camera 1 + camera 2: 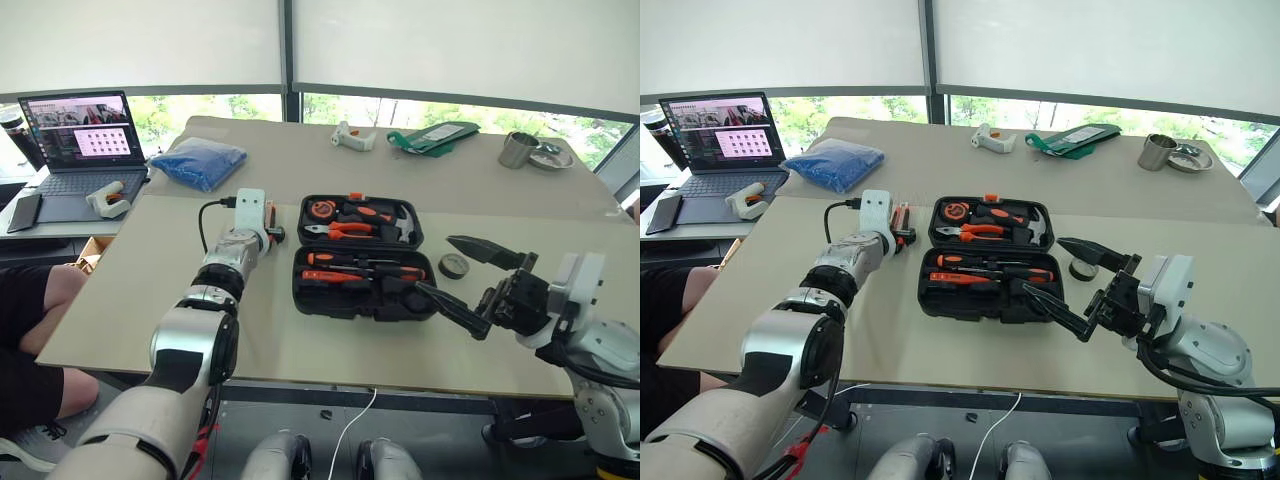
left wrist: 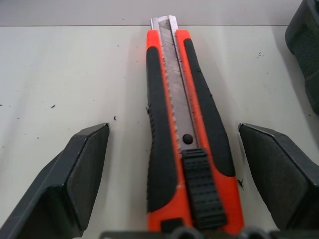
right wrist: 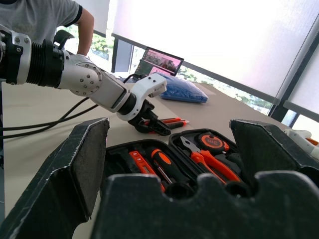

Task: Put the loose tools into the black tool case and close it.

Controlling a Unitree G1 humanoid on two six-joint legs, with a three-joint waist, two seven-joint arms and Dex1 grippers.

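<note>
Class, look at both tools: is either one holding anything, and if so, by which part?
Nothing is held. The left tool stands open astride the utility knife, not touching it; the right tool is open and empty.

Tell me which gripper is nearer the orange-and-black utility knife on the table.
Left. The left gripper straddles the orange-and-black utility knife, jaws open either side. The right gripper hovers open just to the right of the black plastic tool case.

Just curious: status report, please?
Left gripper open, astride orange-black utility knife on table. Right gripper open, empty. Black plastic tool case open. Nothing blocking.
</note>
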